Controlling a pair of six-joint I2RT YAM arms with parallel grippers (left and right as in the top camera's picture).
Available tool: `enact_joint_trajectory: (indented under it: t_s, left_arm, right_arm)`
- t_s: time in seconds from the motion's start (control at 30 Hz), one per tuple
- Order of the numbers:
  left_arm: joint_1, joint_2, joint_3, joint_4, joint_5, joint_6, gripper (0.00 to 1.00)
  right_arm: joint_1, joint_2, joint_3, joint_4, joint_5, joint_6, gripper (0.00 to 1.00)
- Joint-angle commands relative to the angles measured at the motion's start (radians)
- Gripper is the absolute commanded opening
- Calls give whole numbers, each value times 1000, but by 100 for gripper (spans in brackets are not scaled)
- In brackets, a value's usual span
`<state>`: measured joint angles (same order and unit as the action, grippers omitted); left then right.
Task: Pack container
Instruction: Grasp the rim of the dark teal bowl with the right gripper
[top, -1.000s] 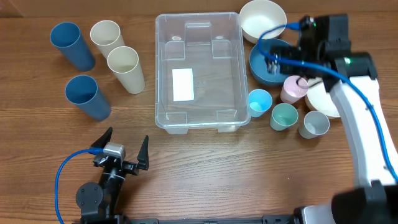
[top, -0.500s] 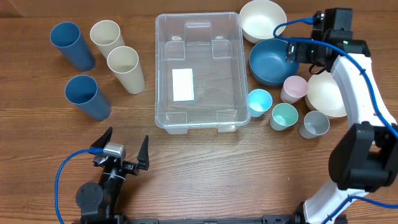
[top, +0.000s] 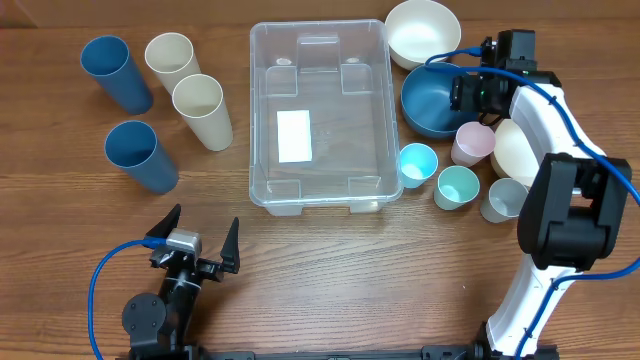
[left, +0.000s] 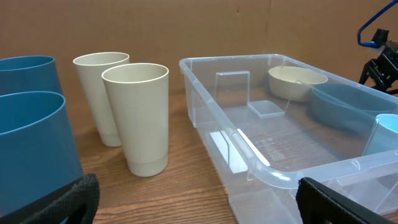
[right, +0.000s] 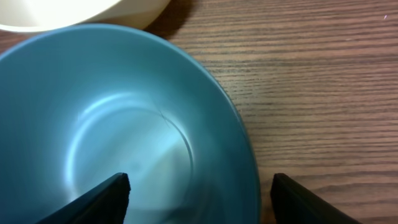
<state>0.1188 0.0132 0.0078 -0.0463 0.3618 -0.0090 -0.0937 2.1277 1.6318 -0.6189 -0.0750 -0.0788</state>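
Observation:
The clear rectangular container (top: 318, 112) with a white label on its bottom stands mid-table and holds nothing; it also shows in the left wrist view (left: 280, 155). My right gripper (top: 462, 93) is open over the right rim of a dark blue bowl (top: 432, 100); in the right wrist view one finger is over the blue bowl (right: 124, 124) and one is outside its rim (right: 199, 196). My left gripper (top: 200, 240) is open and empty near the front edge, and in the left wrist view (left: 196, 199) it faces the container's near left corner.
Two blue (top: 117, 73) (top: 140, 155) and two cream tall cups (top: 172, 60) (top: 203, 110) stand left of the container. Right of it are a cream bowl (top: 422, 32), another cream bowl (top: 520, 152), and small light blue (top: 417, 163), pink (top: 472, 143), teal (top: 457, 186) and grey (top: 505, 199) cups.
My right arm swung from over the blue bowl toward the back right, then came back left and settled at the bowl's right rim. The left arm has not moved.

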Motion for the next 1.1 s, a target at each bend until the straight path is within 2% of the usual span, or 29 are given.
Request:
enact_joint_trajectory:
  t_s: [0.0,0.1,0.2,0.23,0.43,0.53,0.73,0.93,1.07]
  left_arm:
    - [5,-8,-3,-1,-3,-14,100]
    - [5,-8,-3,-1,-3,-14,100]
    - [5,-8,-3,-1,-3,-14,100]
    - [5,-8,-3,-1,-3,-14,100]
    - [5,-8,-3,-1,-3,-14,100]
    - [5,-8,-3,-1,-3,-14,100]
    - [5,-8,-3,-1,-3,-14,100]
    - [5,-8,-3,-1,-3,-14,100]
    - [5,-8,-3,-1,-3,-14,100]
  right_arm:
    - [0,42,23,20,-5,0,71]
    - [-1,42,23,35,-5,0,64]
    - [-1,42,23,46,-5,0,54]
    - [-1,42,23,46,-5,0,48]
    - [-1,42,23,50,-5,0,33]
    - [0,42,23,52,-6,0,20]
    - [0,42,23,59,-9,4,4]
    - [0,42,51,56,-43,36,4]
    - [0,42,138,-36,-61,49,4]
